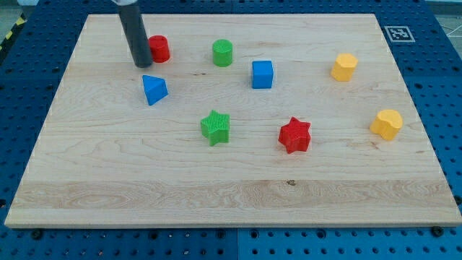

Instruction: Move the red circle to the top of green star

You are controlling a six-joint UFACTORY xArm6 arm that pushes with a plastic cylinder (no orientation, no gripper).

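Observation:
The red circle (159, 48) sits near the view's top left on the wooden board (231, 195). My tip (143, 65) rests on the board right against the red circle's left side, partly covering it. The green star (215, 127) lies near the board's middle, well below and to the right of the red circle.
A green circle (223, 53) and a blue cube (262, 74) lie right of the red circle. A blue triangle (154, 89) lies just below my tip. A red star (294, 135) sits right of the green star. Two yellow blocks (344, 66) (387, 124) are at the right.

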